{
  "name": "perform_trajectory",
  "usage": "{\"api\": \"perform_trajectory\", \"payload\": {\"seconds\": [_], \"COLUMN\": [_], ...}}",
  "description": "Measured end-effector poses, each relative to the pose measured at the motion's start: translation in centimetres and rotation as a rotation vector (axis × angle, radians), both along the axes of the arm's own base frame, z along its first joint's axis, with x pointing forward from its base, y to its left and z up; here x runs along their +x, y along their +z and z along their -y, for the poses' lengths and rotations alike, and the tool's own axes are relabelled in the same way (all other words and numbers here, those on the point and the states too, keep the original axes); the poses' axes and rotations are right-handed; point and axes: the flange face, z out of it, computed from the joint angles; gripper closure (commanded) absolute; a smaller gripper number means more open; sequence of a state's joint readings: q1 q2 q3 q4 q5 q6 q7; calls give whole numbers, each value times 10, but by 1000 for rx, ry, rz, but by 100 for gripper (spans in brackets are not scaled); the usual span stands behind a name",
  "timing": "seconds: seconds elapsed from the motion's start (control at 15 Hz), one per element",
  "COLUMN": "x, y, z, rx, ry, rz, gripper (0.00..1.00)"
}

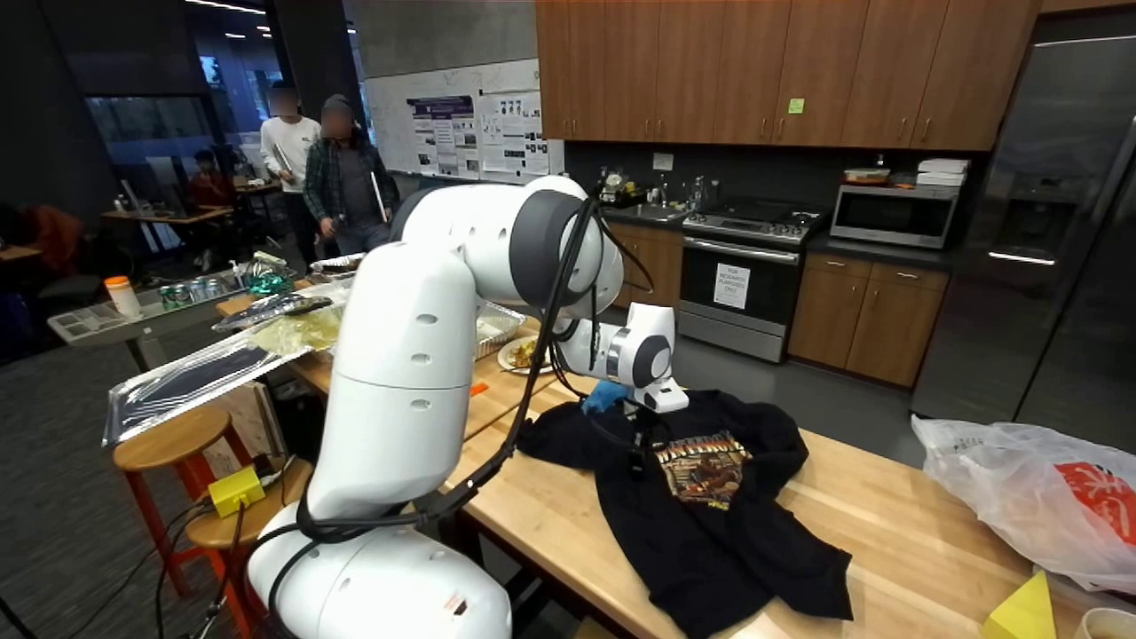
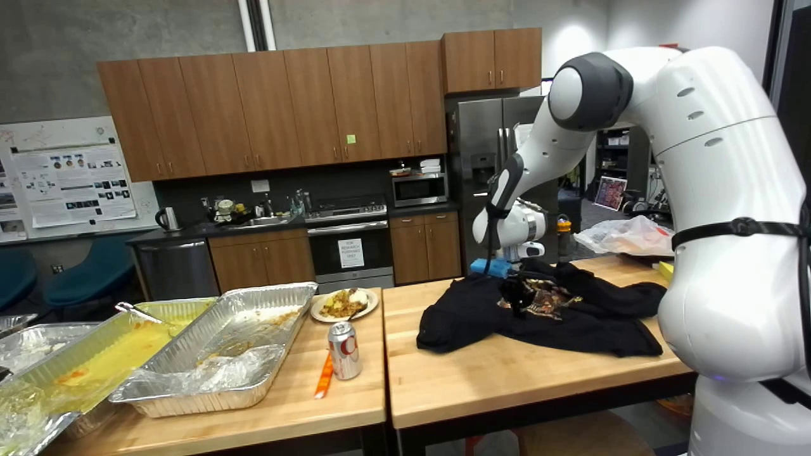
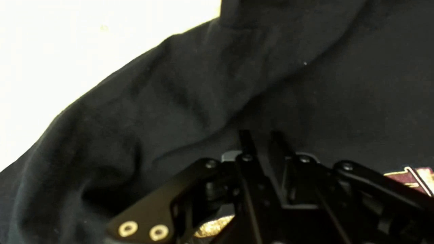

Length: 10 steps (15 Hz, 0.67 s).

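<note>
Concrete wall [image 2: 158, 28], brn cabs [image 2: 279, 114], s/s fridge [image 1: 1021, 293], dk gray flr [image 1: 62, 479], whiteboard [image 1: 388, 124] w/ posters [image 1: 515, 129]

In an exterior view I can pass over the pale wooden table's [image 2: 469, 373] near left corner; the spread black printed sweatshirt [image 2: 570, 330] blocks the middle, a translucent white plastic bag [image 2: 627, 237] the far right.
</note>
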<state>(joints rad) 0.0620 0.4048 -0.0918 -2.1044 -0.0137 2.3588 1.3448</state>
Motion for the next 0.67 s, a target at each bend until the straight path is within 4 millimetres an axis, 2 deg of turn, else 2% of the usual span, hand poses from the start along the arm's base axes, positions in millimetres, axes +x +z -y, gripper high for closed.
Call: {"api": "perform_trajectory", "payload": {"seconds": [0.2, 0.47, 0.67], "x": [3, -1, -8], "y": [6, 19, 35], "z": [32, 100, 140], "rx": [-39, -103, -156], "ry": [-58, -135, -204], "rz": [28, 44, 65], "gripper": [28, 3, 0]}}
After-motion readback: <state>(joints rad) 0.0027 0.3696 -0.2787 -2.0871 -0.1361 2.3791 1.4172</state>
